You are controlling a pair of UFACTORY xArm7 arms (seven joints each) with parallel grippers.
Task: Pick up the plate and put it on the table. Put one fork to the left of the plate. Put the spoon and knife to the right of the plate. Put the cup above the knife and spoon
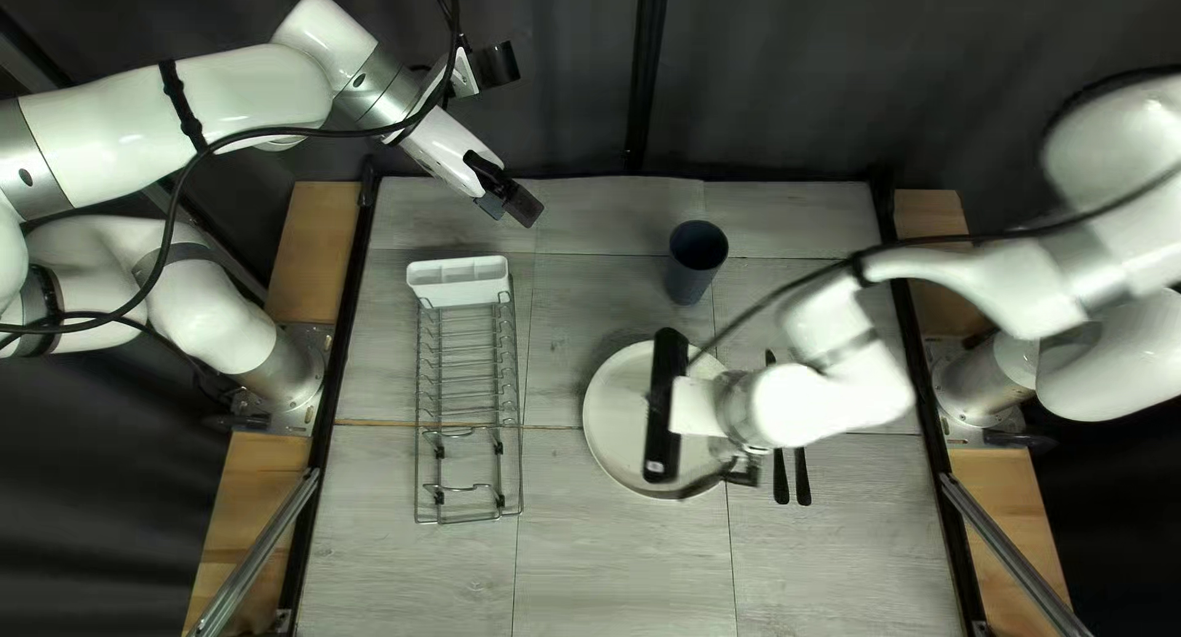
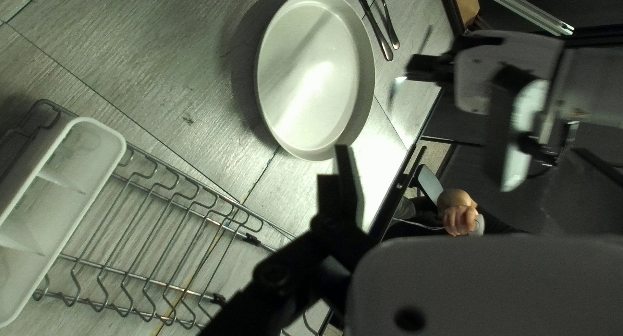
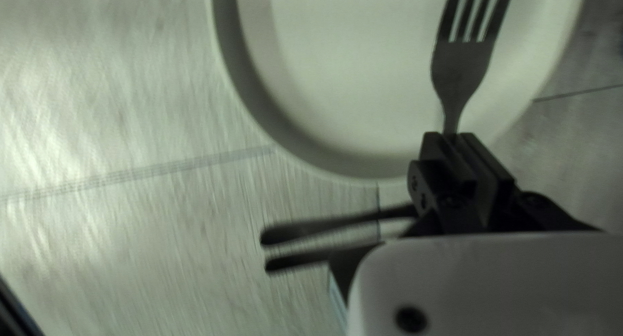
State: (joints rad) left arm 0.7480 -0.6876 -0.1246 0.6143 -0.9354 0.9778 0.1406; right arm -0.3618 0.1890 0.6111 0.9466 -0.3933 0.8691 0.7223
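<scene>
The white plate (image 1: pixel 614 416) lies flat on the table, partly under my right arm. In the right wrist view my right gripper (image 3: pixel 455 137) is shut on the handle of a fork (image 3: pixel 462 58), whose tines hang over the plate (image 3: pixel 350 78). The knife (image 1: pixel 781 478) and spoon (image 1: pixel 803 478) lie side by side just right of the plate; their handles (image 3: pixel 311 225) show beside the gripper. The dark blue cup (image 1: pixel 697 259) stands upright behind the plate. My left gripper (image 1: pixel 506 197) is raised at the back of the table, open and empty, looking down on the plate (image 2: pixel 316 73).
A wire dish rack (image 1: pixel 466 406) lies left of the plate, with a white cutlery caddy (image 1: pixel 459 280) at its far end. A person's hand (image 2: pixel 457 214) shows beyond the table edge in the left wrist view. Bare table lies between rack and plate.
</scene>
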